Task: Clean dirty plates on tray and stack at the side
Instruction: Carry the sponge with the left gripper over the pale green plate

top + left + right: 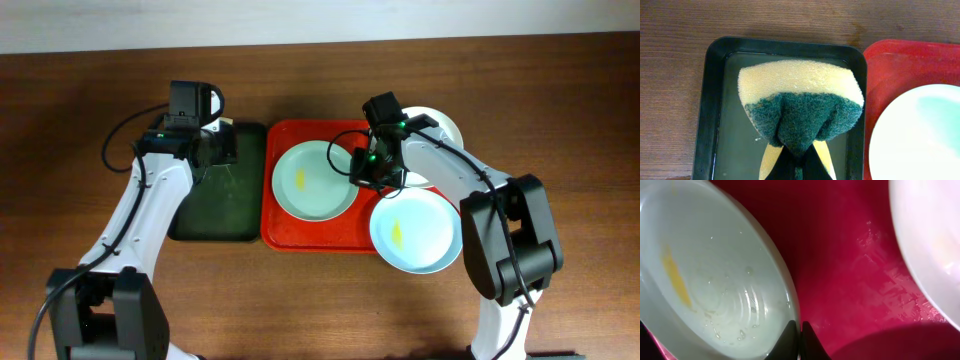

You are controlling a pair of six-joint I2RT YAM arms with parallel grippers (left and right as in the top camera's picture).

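Folded and pinched tight in my left gripper (796, 169), the sponge (800, 100) hangs above the wet dark tray (710, 100), left of the red tray (900, 60). My right gripper (799, 341) is closed on the right rim of the smeared green plate (715, 270) on that tray. The blue plate (415, 232) lies near right, the white plate (443, 127) far right.

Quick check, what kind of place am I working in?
Probably a tabletop dishwashing test bench: wooden table, red tray with yellow-smeared plates, sponge over a dark tray.
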